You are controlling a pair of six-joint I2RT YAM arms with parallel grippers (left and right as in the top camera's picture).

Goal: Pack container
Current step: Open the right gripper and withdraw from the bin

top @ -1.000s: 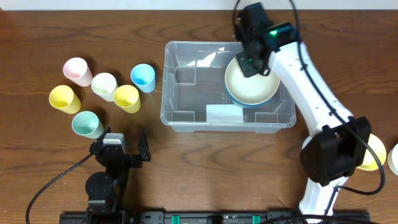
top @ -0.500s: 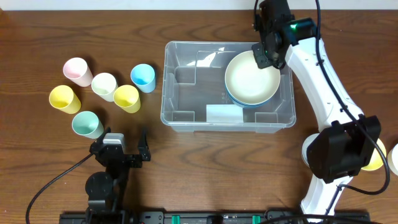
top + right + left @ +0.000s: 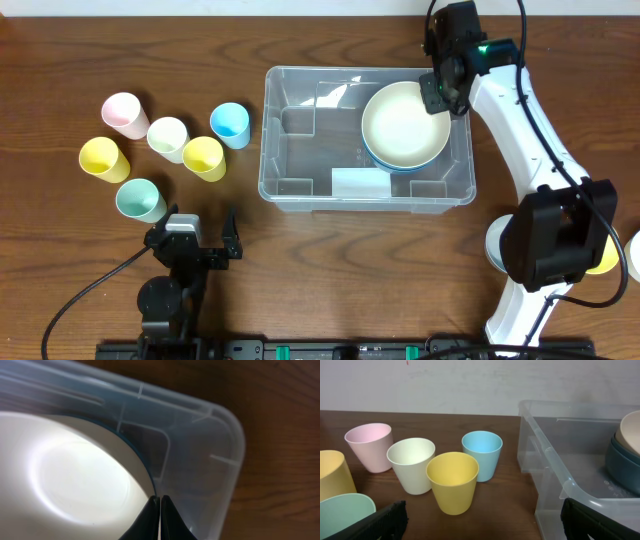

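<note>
The clear plastic container stands mid-table with a white label on its base. In its right half a cream bowl sits nested in a blue bowl. My right gripper is shut and empty, above the container's far right corner at the bowl's edge. In the right wrist view its closed fingers hang over the cream bowl's rim and the container wall. My left gripper is open and empty at the front left, and the left wrist view shows its gap.
Several cups stand left of the container: pink, cream, blue, two yellow and teal. A yellow item and a white item lie at the right edge, partly hidden.
My right gripper has moved right and toward the back, off the cream bowl's middle to the container's far right corner. The bowl stays in the container. The left arm has not moved.
</note>
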